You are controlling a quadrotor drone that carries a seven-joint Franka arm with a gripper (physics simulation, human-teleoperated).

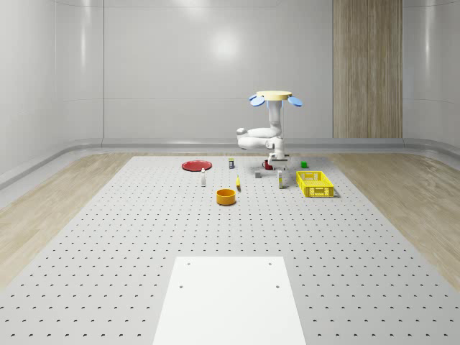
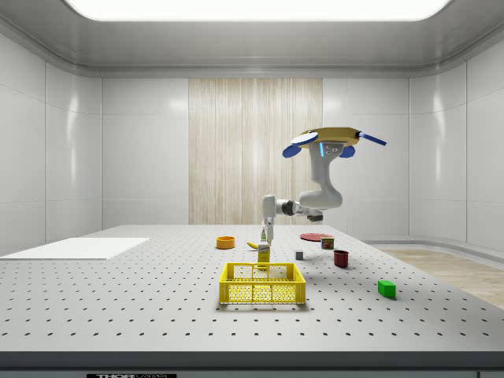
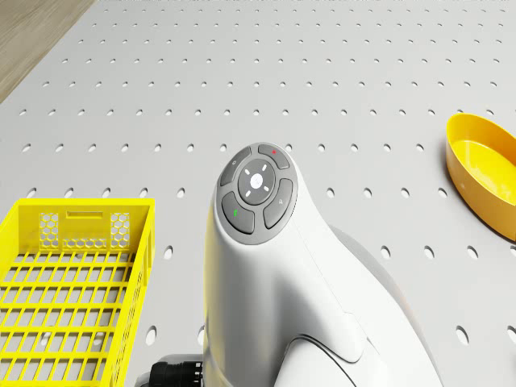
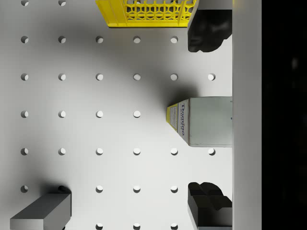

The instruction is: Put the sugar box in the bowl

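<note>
The sugar box [image 4: 201, 121] is a small white and yellow carton standing upright on the perforated table, next to the yellow basket [image 1: 315, 183]. The drone [image 1: 272, 97] hovers over the table's far part, with its arm bent down. My gripper [image 4: 208, 120] is open directly over the box, with one dark finger [image 4: 206, 31] on each side of it in the wrist view. From the side, the gripper [image 2: 268, 234] hangs just above the box [image 2: 263, 253]. The orange bowl [image 1: 226, 196] sits on the table to the whole-scene view's left of the box [image 1: 281, 180].
A grey block [image 4: 43, 213] lies close to the box. A red plate [image 1: 196, 165], a red cup [image 2: 341, 258], a green cube [image 2: 386, 289], a banana [image 2: 253, 246] and a small bottle [image 1: 203, 180] are scattered about. A white panel [image 1: 230, 302] lies at the table's near edge.
</note>
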